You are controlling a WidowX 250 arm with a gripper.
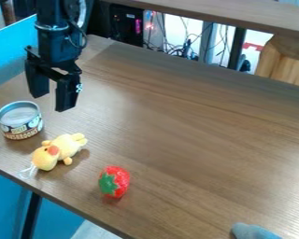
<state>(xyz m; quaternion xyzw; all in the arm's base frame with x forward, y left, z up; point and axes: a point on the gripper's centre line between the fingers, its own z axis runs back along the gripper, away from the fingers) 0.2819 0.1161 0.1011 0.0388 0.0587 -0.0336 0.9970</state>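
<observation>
In the camera view, the black gripper (pixel 51 102) hangs over the upper left part of the worktop (pixel 195 135), its two fingers spread well apart with nothing pinched between them. Nearest to it is the can (pixel 22 128), upright near the left edge of the view, down and to the left of the fingertips. The yellow plush toy (pixel 63 146) lies almost straight below the gripper in the view, just beside the can but apart from it; its long axis slants from the head at lower left to the feet at upper right, with a pale string (pixel 28 171) by the head. Farther off, down and to the right, is the red strawberry (pixel 119 178), on its side near the front edge, its green cap turned to the lower left. A grey-blue thing (pixel 255 231) pokes in at the bottom edge, well apart from the rest.
</observation>
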